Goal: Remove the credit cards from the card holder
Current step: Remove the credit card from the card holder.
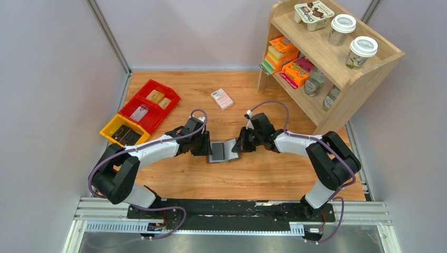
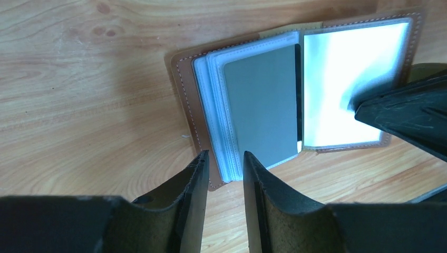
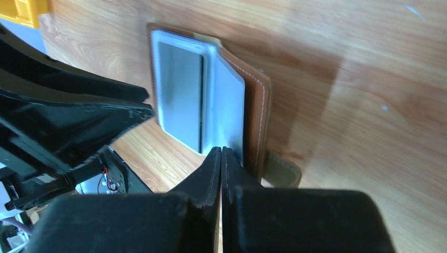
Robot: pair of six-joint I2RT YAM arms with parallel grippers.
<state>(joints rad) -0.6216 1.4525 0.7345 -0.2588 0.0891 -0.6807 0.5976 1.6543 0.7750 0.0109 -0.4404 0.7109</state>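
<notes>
- While the wallet [image 1: 232,150] lies open on the wooden table [image 1: 263,179] between my two arms, my left gripper [image 2: 224,158] hangs at the near edge of its left half, fingers spread a little way apart.
- Through that gap, the left wrist view shows the edge of the clear pockets [image 2: 213,105]; I cannot tell whether either finger touches them.
- My right gripper [image 3: 221,152] has its fingers pressed together, pinching nothing, with the tip down on the pale right-hand page [image 2: 348,63].
- One grey card [image 2: 261,100] sits tucked in the topmost pocket of the left stack.
- The snap tab [image 3: 282,171] sticks out just beside my right fingers.
- Well off to the left stand a red bin [image 1: 153,82] and a yellow bin [image 1: 105,129]; a small patterned box [image 1: 222,98] lies beyond the wallet.
</notes>
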